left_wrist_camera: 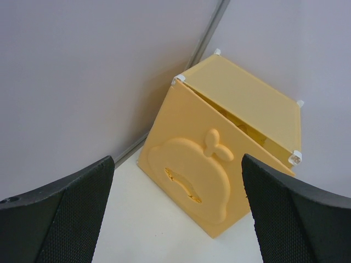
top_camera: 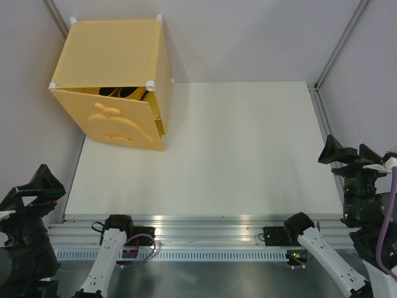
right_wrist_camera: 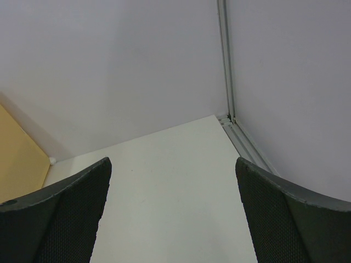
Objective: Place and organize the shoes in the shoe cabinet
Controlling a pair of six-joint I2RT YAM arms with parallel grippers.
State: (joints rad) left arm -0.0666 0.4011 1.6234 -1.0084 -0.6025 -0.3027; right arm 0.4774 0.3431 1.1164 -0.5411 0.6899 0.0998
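The shoe cabinet (top_camera: pixel 111 56), a yellow-orange translucent cube with white corner connectors (top_camera: pixel 149 85), stands at the far left corner of the desk (top_camera: pixel 236 149), close to the enclosure walls. Its door (top_camera: pixel 118 124), embossed with an apple shape (left_wrist_camera: pixel 192 170), faces the arms and is slightly ajar, leaving a narrow gap along its upper edge. Dark rounded shapes (top_camera: pixel 118 92) show through this gap but are too small to identify. The left end effector (top_camera: pixel 31 189) is raised off the near left edge of the desk and points toward the cabinet, well apart from it, with its jaws spread wide and nothing between them. The right end effector (top_camera: pixel 347 155) hangs beyond the right edge of the desk, its jaws likewise spread and gripping nothing.
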